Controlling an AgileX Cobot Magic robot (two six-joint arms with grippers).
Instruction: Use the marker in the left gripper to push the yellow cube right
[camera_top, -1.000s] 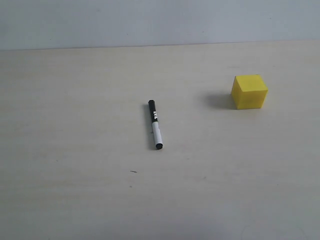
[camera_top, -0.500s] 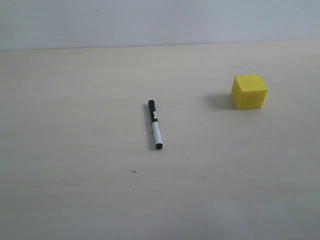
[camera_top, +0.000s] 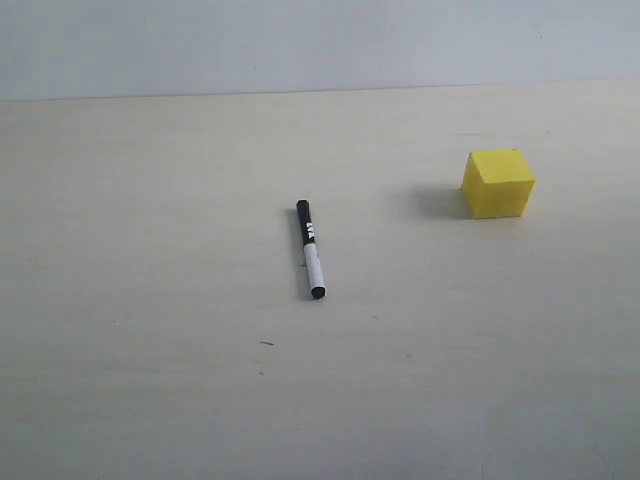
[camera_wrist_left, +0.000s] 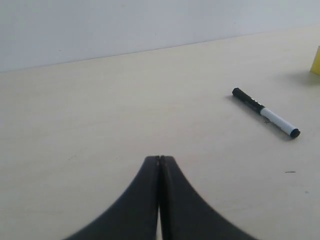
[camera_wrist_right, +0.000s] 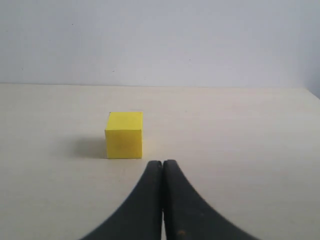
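The marker (camera_top: 311, 250) lies flat on the pale table near the middle, black cap toward the back; the left wrist view also shows the marker (camera_wrist_left: 265, 113). The yellow cube (camera_top: 498, 183) stands to its right, well apart from it. Neither arm shows in the exterior view. My left gripper (camera_wrist_left: 160, 159) is shut with nothing between its fingers, well short of the marker. My right gripper (camera_wrist_right: 162, 163) is also shut and empty, with the yellow cube (camera_wrist_right: 124, 134) a short way beyond its tips. A sliver of the yellow cube (camera_wrist_left: 316, 61) shows at the left wrist view's edge.
The pale wooden table (camera_top: 150, 300) ends at a light wall (camera_top: 300, 40) along the back. A small dark speck (camera_top: 267, 343) lies in front of the marker.
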